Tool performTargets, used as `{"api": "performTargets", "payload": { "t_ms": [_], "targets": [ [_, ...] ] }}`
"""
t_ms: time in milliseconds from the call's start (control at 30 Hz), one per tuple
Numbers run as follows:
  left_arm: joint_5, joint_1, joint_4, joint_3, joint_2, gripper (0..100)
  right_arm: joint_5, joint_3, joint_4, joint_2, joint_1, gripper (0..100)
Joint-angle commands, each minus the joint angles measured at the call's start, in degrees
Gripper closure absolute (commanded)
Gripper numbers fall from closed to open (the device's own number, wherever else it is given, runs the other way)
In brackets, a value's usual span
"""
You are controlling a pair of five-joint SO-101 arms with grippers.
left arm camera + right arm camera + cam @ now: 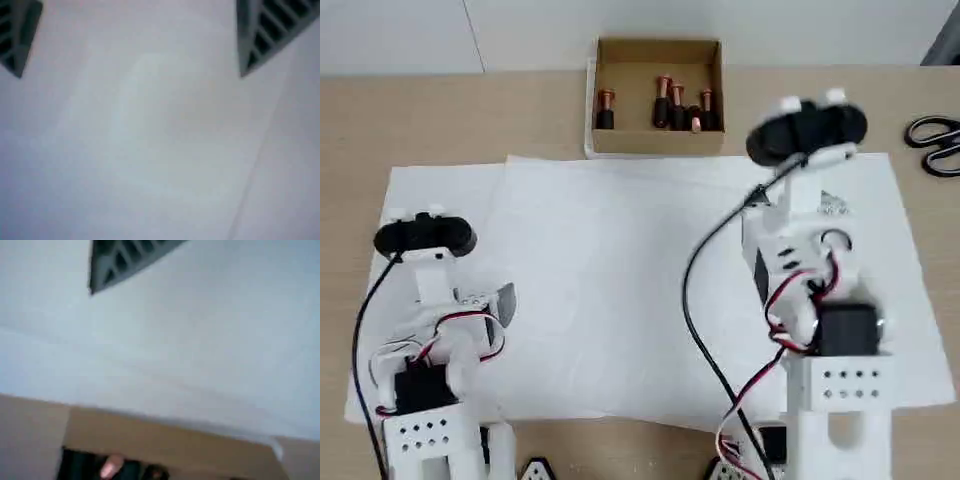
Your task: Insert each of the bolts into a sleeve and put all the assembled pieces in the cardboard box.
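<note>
bolts in dark sleeves, i.e. the assembled pieces (677, 105), stand in the cardboard box (655, 143) at 12 o'clock on the table. most bunch toward its 3 o'clock side, one sits alone at 9. right gripper (807, 133) hangs just beside the box's front corner, about 4 o'clock of it; can't tell if it's released or clenched. left gripper (131, 75) is released, jaws wide with nothing between them, over the white paper (620, 280) at 8 o'clock. my read: you're at wrap-up, next is getting the right arm off the box. raise the wrist first, then draw back toward 6 o'clock so nothing clips the box wall or drags the paper. mind the black cable (686, 290) looping on that arm's 9 o'clock side. leave the scissors (932, 143) at 2 o'clock alone. count the pieces in the box before you call it done.
</note>
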Motion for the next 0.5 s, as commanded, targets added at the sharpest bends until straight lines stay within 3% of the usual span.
{"api": "performTargets", "payload": {
  "t_ms": [0,200,467],
  "targets": [
    [-0.09,0.0,-6.59,2.68,-0.62,74,0.44,16.0,-19.65,-8.92,1.89,84.2],
    [-0.18,-0.09,-14.86,7.16,-0.62,74,0.53,37.36,-37.76,-22.81,1.8,84.2],
    [-0.09,-0.09,-22.15,11.74,-0.62,74,0.53,50.37,-39.43,-36.26,1.8,84.2]
  ]
}}
